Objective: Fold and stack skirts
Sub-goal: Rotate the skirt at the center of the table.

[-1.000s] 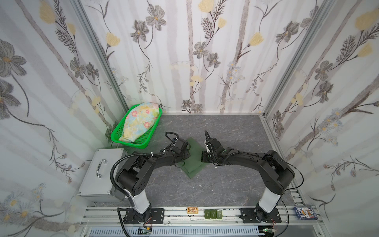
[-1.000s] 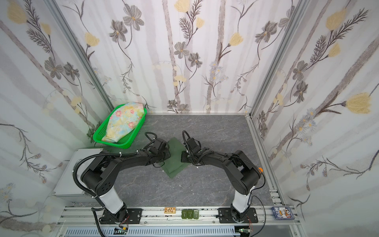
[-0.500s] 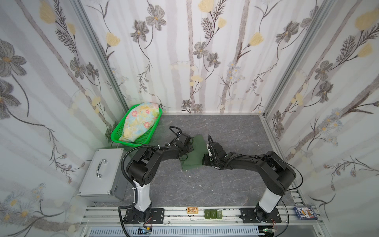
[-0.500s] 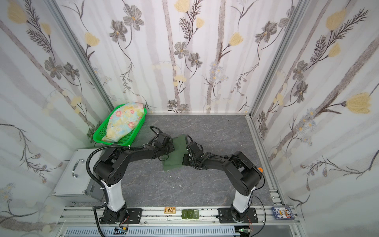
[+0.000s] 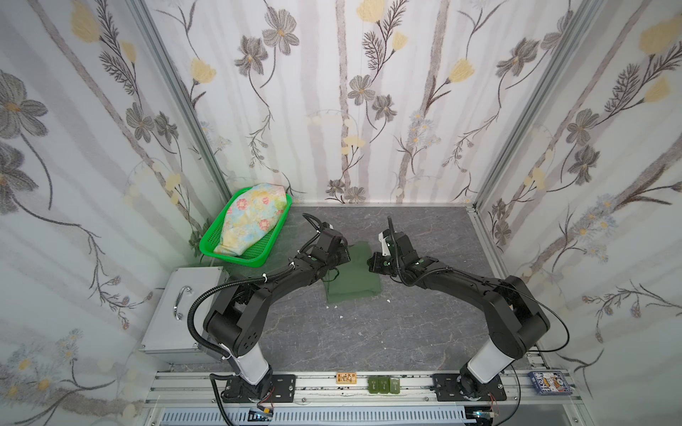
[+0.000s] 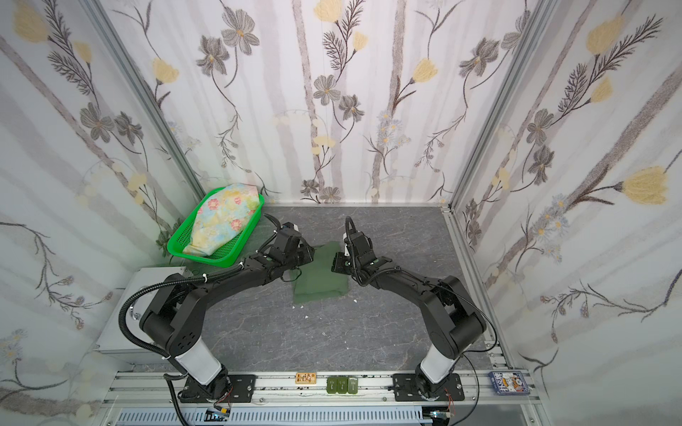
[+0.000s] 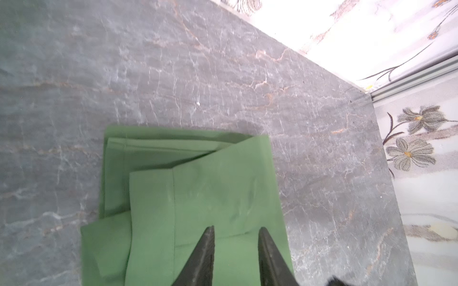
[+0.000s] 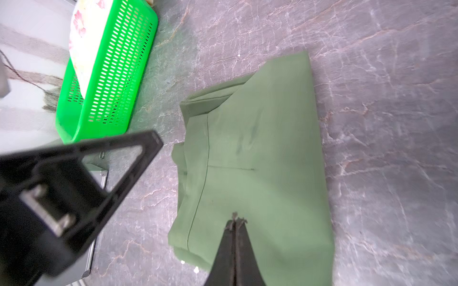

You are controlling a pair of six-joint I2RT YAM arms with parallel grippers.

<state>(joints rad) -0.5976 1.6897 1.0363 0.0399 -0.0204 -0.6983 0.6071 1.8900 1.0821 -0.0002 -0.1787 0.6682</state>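
- Olive-green skirt (image 5: 350, 280) lies folded mid-table (image 5: 369, 332), between both arms; layers at one edge are offset, not flush.
- Left gripper (image 7: 235, 229): fingers spread a little over the top layer, nothing pinched.
- Right gripper (image 8: 235, 220): fingers pressed together, empty, over the skirt's other side.
- Judgement: fold about finished. Lift both straight up so the top flap isn't dragged, and tuck the offset edge if it's loose.
- Floral skirt (image 5: 251, 221) sits unfolded in green basket (image 5: 236, 258), likely next.
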